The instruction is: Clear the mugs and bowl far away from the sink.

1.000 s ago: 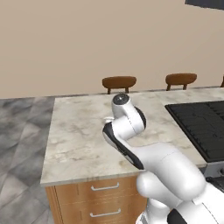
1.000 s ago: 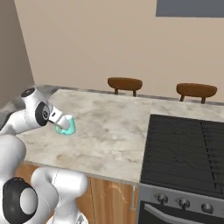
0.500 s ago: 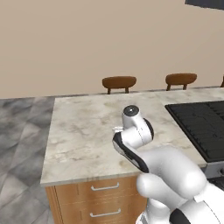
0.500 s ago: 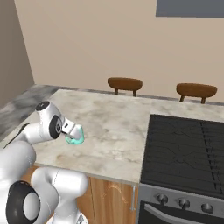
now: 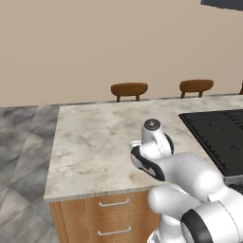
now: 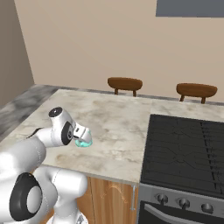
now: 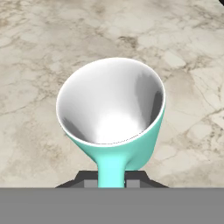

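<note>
Teal mug with white inside (image 7: 113, 118) is grasped by its handle in the clenched pincer (image 7: 112, 178), its mouth facing toward the hand, above the beige marble worktop (image 6: 118, 127), near the front edge.

counter (image 5: 95, 142): beige marble, wood drawers below
cooktop (image 6: 183, 148): black, ridged, on the right
chairs (image 6: 125, 83): two brown backs behind counter
floor (image 5: 23, 142): grey stone

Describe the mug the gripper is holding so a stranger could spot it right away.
Find the marble counter left of the black cooktop. Over its near left part, the gripper is shut on the mug's handle. The mug is small, light teal outside and white inside, the only cup there.
</note>
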